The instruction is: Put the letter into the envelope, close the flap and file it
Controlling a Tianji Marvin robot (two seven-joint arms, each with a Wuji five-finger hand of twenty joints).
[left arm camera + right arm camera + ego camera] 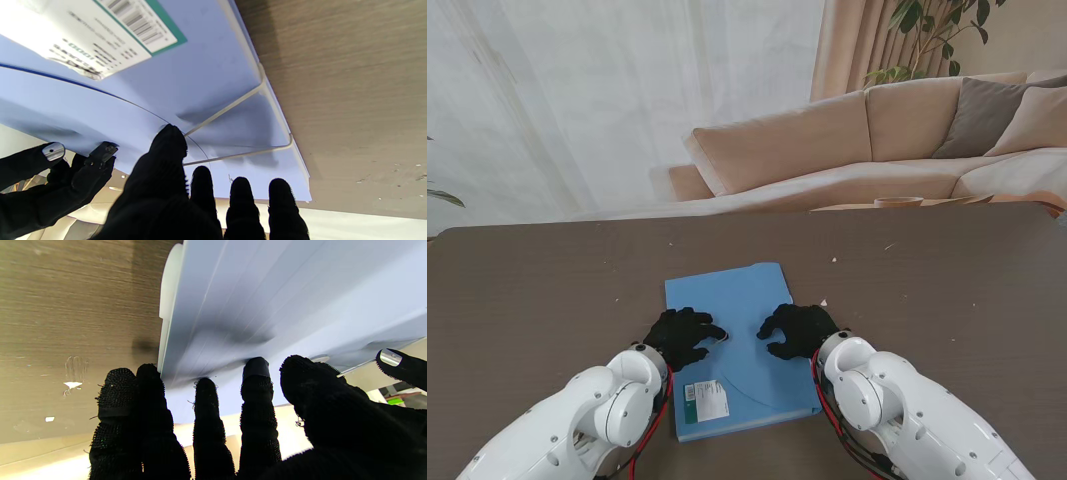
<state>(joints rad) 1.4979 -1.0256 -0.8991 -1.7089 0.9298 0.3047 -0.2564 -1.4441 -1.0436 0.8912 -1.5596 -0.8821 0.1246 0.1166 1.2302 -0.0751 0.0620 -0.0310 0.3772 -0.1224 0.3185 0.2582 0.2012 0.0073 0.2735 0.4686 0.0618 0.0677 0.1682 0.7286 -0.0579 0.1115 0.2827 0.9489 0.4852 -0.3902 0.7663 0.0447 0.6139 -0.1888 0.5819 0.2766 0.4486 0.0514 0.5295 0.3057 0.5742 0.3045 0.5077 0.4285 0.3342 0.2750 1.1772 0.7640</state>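
Envelope (742, 300) under both hands, apparently touching.

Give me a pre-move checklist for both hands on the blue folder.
1. Folder flat on the table: ok.
2. Left hand over the folder's left part, fingers apart: ok.
3. Right hand over its right edge, fingers apart: ok.
4. Either hand gripping anything: cannot tell; fingertips look at the surface.
5. Elastic band: not ok, hooked on a left-hand finger.
6. Letter inside: cannot tell, none visible.
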